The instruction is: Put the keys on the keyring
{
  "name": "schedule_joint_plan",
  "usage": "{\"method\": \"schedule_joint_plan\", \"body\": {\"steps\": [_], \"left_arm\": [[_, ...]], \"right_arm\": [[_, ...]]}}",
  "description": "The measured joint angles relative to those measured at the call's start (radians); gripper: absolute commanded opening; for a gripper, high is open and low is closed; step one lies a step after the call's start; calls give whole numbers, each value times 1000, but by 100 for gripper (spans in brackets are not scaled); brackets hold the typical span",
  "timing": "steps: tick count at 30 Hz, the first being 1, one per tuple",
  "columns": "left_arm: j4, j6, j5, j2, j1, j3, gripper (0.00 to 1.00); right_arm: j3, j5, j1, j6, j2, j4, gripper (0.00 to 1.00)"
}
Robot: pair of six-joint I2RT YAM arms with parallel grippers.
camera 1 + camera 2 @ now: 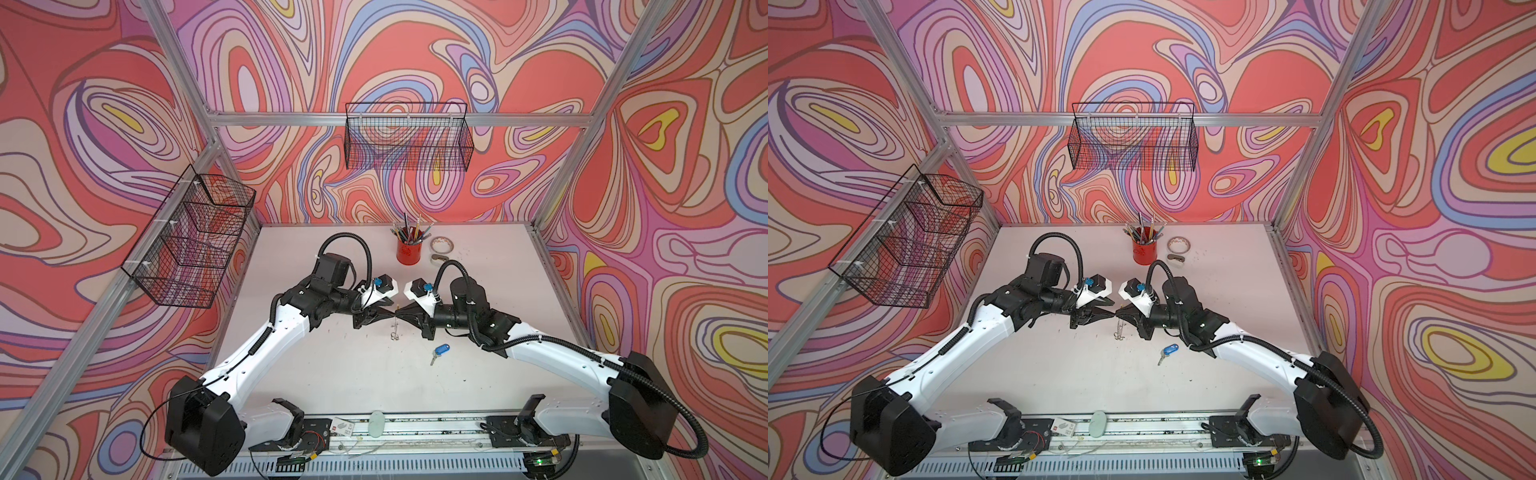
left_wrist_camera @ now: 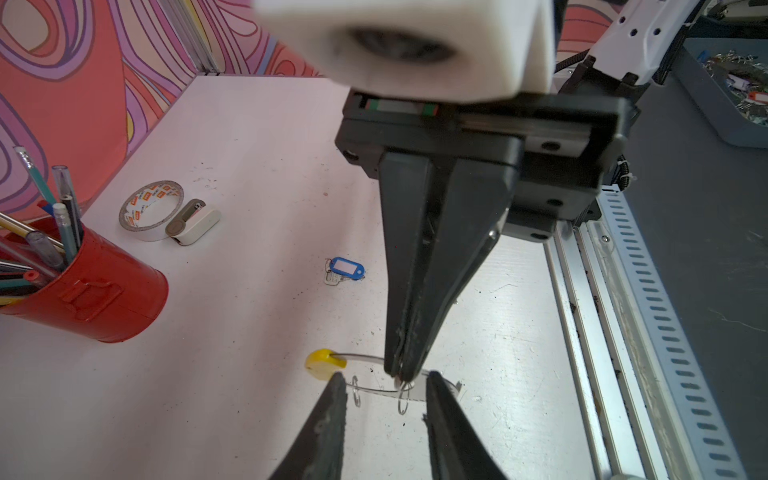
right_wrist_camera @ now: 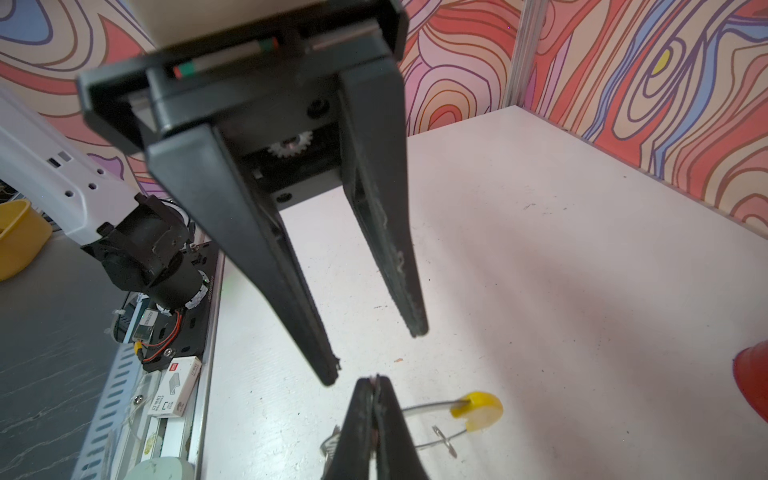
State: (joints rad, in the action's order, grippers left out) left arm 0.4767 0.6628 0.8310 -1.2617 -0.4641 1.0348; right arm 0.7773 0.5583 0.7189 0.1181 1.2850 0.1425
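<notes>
One thin hoop of silver metal, the keyring [image 2: 326, 363], hangs above the table [image 1: 332, 374] at mid-scene. Its band is closed by a rounded yellow plastic segment [image 3: 478, 409] and strung with small wire loops [image 2: 403, 401] that dangle below it. The right gripper [image 2: 401, 376] is pinched tight on the band, fingertips together. The left gripper [image 3: 374, 355] faces it tip to tip with its jaws parted, the hoop stretching across in front of both fingertips (whether either pad touches the metal cannot be told). Only one key [image 1: 439, 350] shows: silver, with an oblong blue tag [image 2: 348, 267] bearing a white label. It lies flat on the table nearer the right arm, apart from the ring. Farther back stand a red pencil cup [image 1: 409, 251] and a tape roll [image 1: 441, 244].
</notes>
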Motion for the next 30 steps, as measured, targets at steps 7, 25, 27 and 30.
{"method": "schedule_joint_plan", "body": {"steps": [7,25,27,30], "left_arm": [[14,15,11,-19,0,0,33],[0,-6,42,-61,-2,0,18],[0,-9,47,-61,-3,0,16],[-1,-21,56,-62,-5,0,13]], "right_arm": [[0,15,-13,-1,-15,1,0],[0,49,-18,-27,-5,32,0],[0,50,-18,-27,-5,35,0],[0,50,-20,-27,-4,40,0]]}}
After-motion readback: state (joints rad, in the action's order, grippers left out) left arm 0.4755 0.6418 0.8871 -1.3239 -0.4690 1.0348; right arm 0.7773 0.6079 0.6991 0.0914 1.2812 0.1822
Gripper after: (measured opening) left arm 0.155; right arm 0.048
